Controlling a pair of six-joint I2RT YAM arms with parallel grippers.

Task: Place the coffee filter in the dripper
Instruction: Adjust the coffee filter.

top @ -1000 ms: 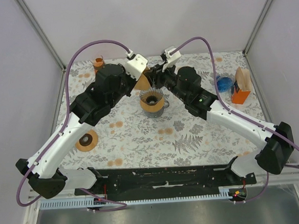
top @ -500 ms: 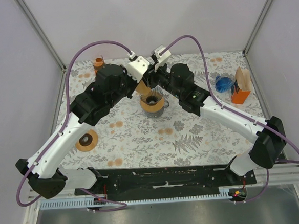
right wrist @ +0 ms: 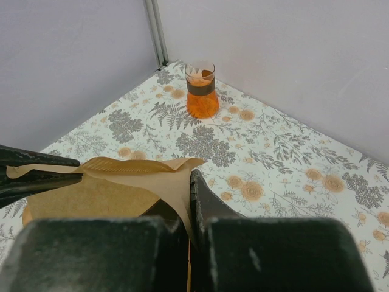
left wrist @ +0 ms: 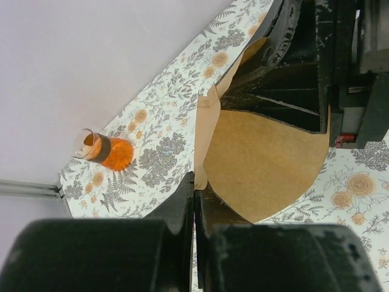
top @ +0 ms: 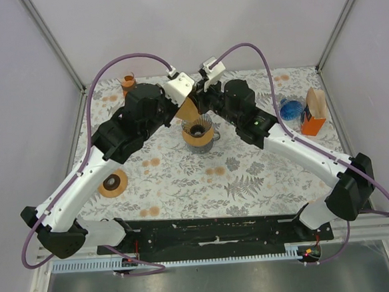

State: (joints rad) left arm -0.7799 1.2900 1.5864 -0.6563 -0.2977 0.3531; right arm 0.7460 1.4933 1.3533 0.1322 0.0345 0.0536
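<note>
So the left fingers [left wrist: 181, 198] and right fingers [right wrist: 205, 201] were both clamped on the paper filter [top: 188, 109], one edge each, holding it up right by the dripper [top: 197, 131], toward the far edge of the desk [top: 250, 179].

Matt brown paper coffee filter [left wrist: 267, 164]

The left arm [top: 83, 184] and right arm [top: 309, 157] stretch forward and inward, wrists meeting nose to nose. The left gripper [left wrist: 194, 190] is clamped on one edge of the filter [left wrist: 267, 164], and the right gripper [right wrist: 189, 182] is pinched on the opposite edge.
</note>
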